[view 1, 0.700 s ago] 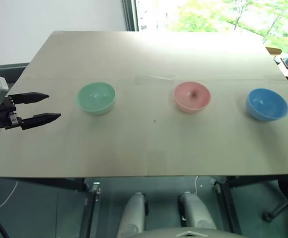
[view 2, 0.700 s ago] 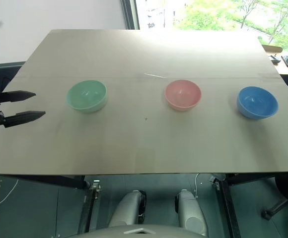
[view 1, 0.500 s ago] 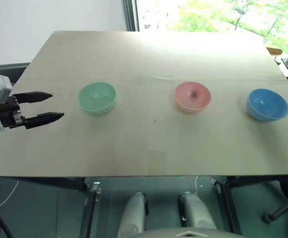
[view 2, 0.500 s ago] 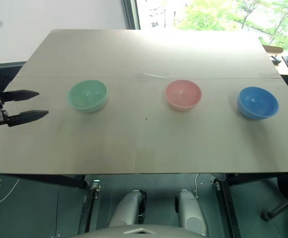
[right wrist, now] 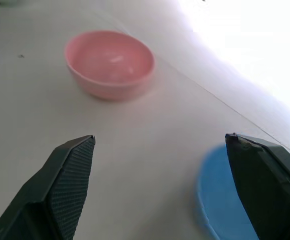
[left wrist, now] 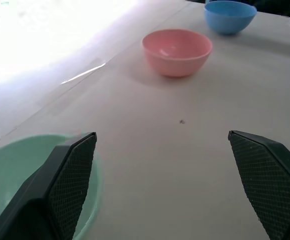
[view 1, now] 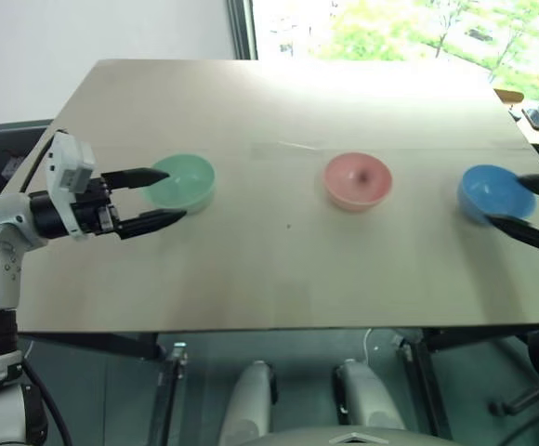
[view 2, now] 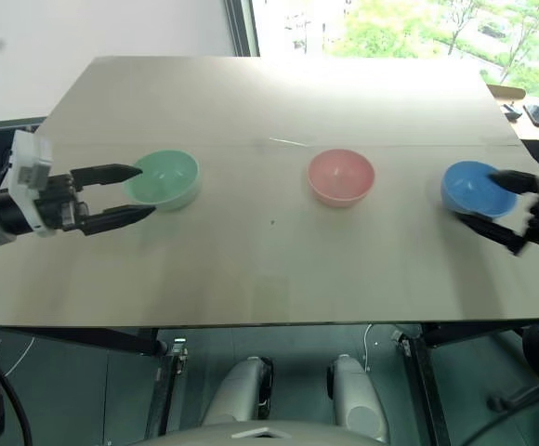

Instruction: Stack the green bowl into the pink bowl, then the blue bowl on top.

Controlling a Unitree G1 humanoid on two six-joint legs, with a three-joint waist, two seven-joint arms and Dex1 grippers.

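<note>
Pale wooden table (view 1: pixel 279 269) by the window: three bowls sitting in a row, well apart, nothing stacked yet.
Left gripper (view 1: pixel 163 196) is spread wide and empty, moving in the air near the small round mint-green plastic bowl (view 1: pixel 184 180); right gripper (view 2: pixel 504 203) likewise at the sky-blue plastic bowl (view 2: pixel 472 189). Salmon-pink plastic bowl (view 1: pixel 358 180) is sitting between them. Bowls are looking light, stiff, slick: pinch the rim wall, one finger inside.
</note>
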